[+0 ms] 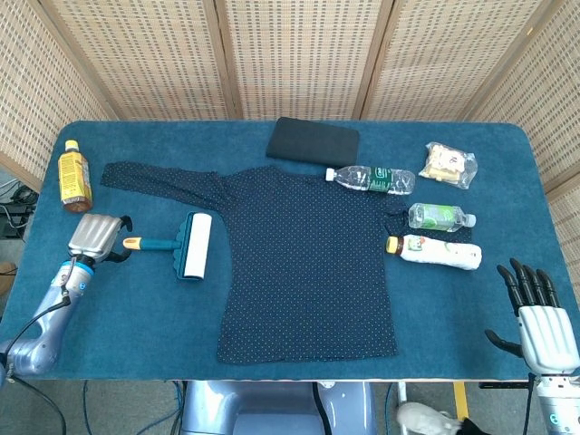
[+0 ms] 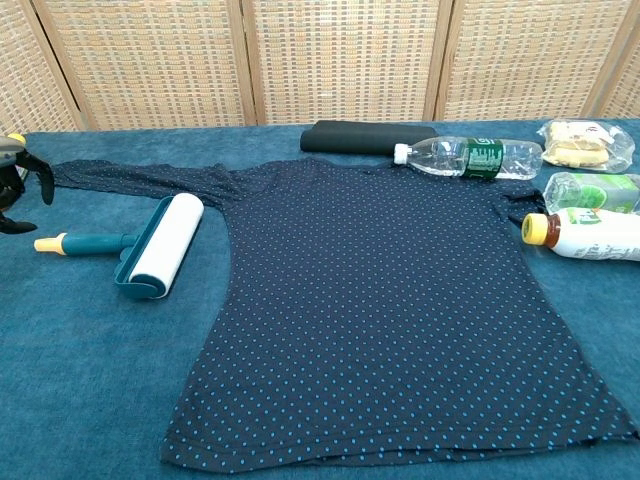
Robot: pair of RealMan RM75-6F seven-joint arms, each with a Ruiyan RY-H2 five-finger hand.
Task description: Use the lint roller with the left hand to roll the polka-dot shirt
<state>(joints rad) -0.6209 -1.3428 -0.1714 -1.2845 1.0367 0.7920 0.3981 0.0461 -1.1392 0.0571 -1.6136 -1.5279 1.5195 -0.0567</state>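
The dark polka-dot shirt lies flat in the middle of the blue table, one sleeve stretched toward the far left. A lint roller with a white roll, teal frame and yellow handle tip lies just left of the shirt. My left hand hovers at the handle's yellow end, fingers apart, holding nothing. My right hand stays open at the table's near right edge, seen only in the head view.
An amber bottle lies far left. A folded black cloth lies behind the shirt. A water bottle, two more bottles and a snack bag sit to the right.
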